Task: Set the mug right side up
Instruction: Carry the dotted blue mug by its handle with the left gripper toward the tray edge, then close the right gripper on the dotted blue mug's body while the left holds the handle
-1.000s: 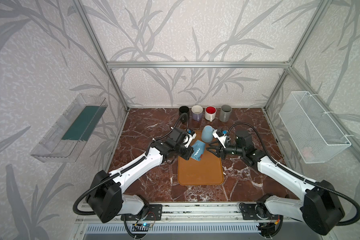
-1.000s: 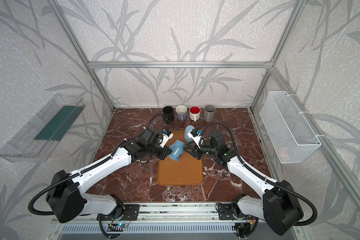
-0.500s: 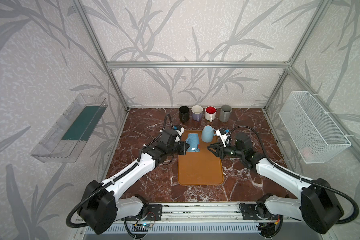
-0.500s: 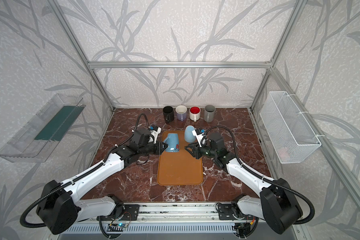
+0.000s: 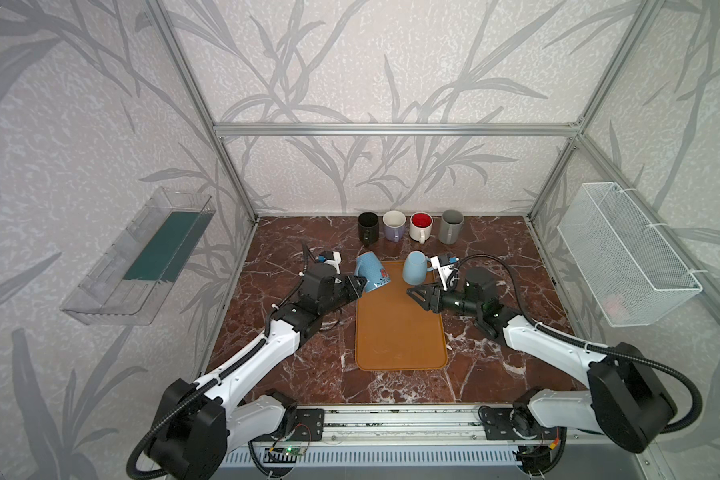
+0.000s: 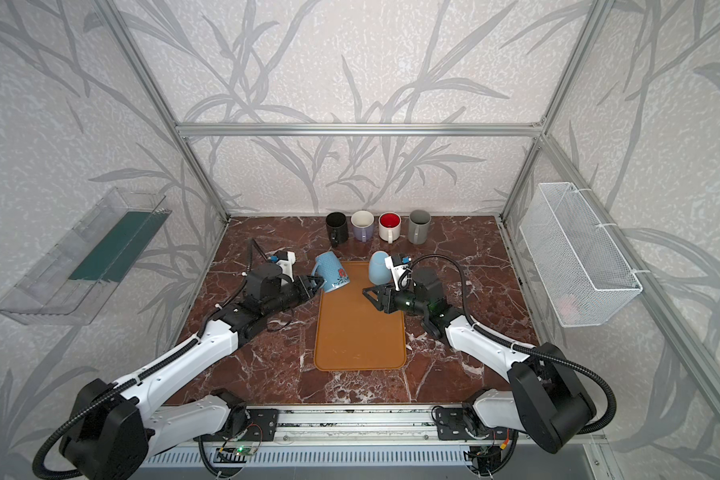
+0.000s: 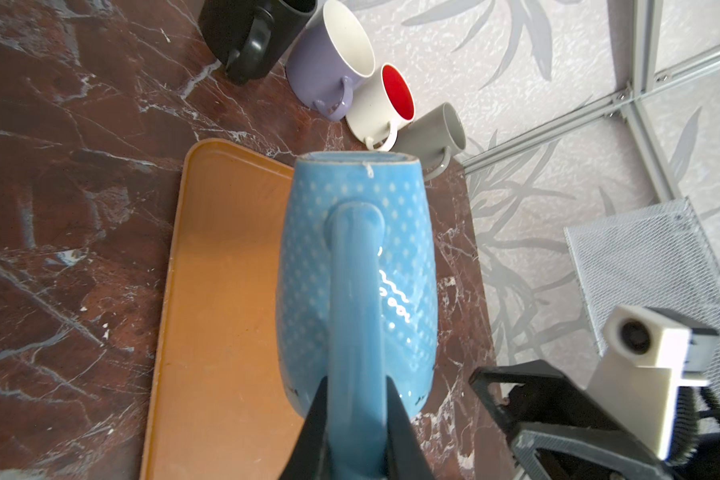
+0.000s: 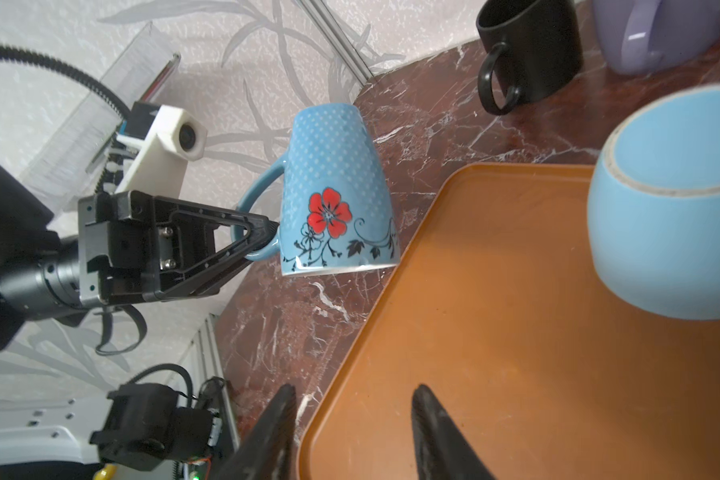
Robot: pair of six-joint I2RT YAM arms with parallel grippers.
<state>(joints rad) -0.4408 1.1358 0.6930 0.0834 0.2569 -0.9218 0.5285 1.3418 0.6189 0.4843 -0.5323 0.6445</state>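
A blue dotted mug [image 5: 371, 272] [image 6: 331, 272] [image 8: 335, 187] with a red flower hangs tilted over the back left corner of the orange tray [image 5: 400, 332] [image 8: 516, 332]. Its wider end points down toward the tray. My left gripper [image 5: 360, 284] [image 6: 319, 284] [image 7: 356, 376] is shut on the mug's handle [image 7: 354, 291]. My right gripper [image 5: 410, 291] [image 6: 366, 292] [image 8: 354, 388] stands open over the tray's right side with nothing between its fingers. A plain light blue mug [image 5: 415, 267] [image 6: 378, 266] [image 8: 674, 208] sits upside down on the tray's back right corner.
A black mug [image 5: 368, 226], a lilac mug [image 5: 393, 224], a white mug with a red inside [image 5: 420, 226] and a grey mug [image 5: 451, 225] stand upright in a row along the back wall. A wire basket [image 5: 624, 257] hangs on the right wall and a clear bin [image 5: 142, 257] on the left.
My left gripper has carried the flowered mug back and left off the tray's middle, turning it. The right gripper's jaws have spread wider.
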